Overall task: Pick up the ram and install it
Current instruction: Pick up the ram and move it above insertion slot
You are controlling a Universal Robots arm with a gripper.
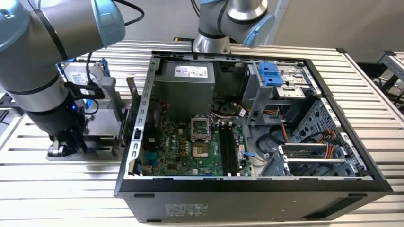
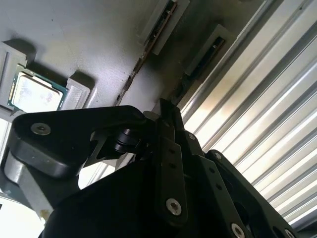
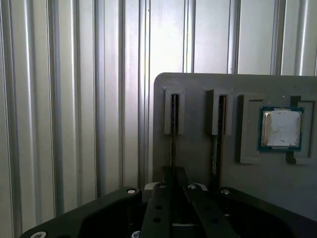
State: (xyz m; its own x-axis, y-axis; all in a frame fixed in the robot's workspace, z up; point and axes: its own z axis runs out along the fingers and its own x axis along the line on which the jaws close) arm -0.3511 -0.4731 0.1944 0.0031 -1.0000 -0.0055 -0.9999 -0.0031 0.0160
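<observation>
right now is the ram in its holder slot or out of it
In: the first wrist view shows the ram on edge in the grey holder's slot, the gripper right at it.

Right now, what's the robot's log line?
gripper: shut on the ram | the ram: in grey holder slot | install: not done

Ribbed metal table [image 1: 57, 189] under everything I see, slats all running one way. Straight on it sits the open computer case [image 1: 252, 201], lying on its side mid-table. A grey holder plate [image 1: 101, 142] rests just beside it, toward the exterior view's left.
</observation>
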